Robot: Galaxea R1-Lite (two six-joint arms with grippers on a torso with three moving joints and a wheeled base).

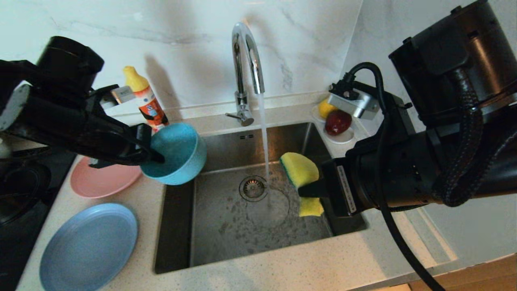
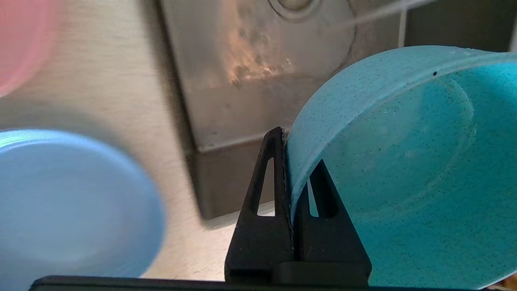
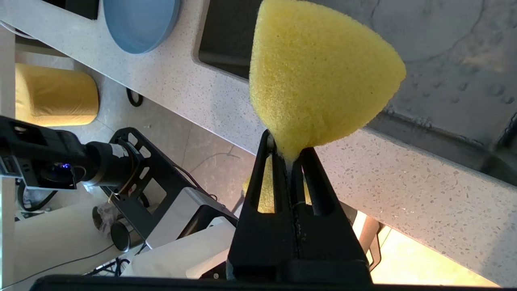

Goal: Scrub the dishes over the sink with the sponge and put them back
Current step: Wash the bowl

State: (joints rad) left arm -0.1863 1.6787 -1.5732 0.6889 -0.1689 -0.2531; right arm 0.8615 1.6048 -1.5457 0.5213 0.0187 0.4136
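Pinched tight in the right gripper [image 1: 313,190], the sponge [image 1: 301,171] hangs over the sink [image 1: 226,226] beside the running tap [image 1: 246,60], ready to scrub; the left gripper [image 1: 155,155] clamps the teal bowl's [image 1: 177,151] rim, tilting it above the basin's corner so drips fall inside

sink [image 1: 226,234] floor bare, room to pass | tap [image 1: 247,60] and its water stream stand over the drain [image 1: 253,188] | bowl [image 1: 177,153] hangs over sink's left rim | sponge [image 1: 301,171] at right wall beside stream | left bench [image 1: 145,210] taken by pink plate [image 1: 101,182], blue plate [image 1: 89,246], bottle [image 1: 147,99] | front bench free
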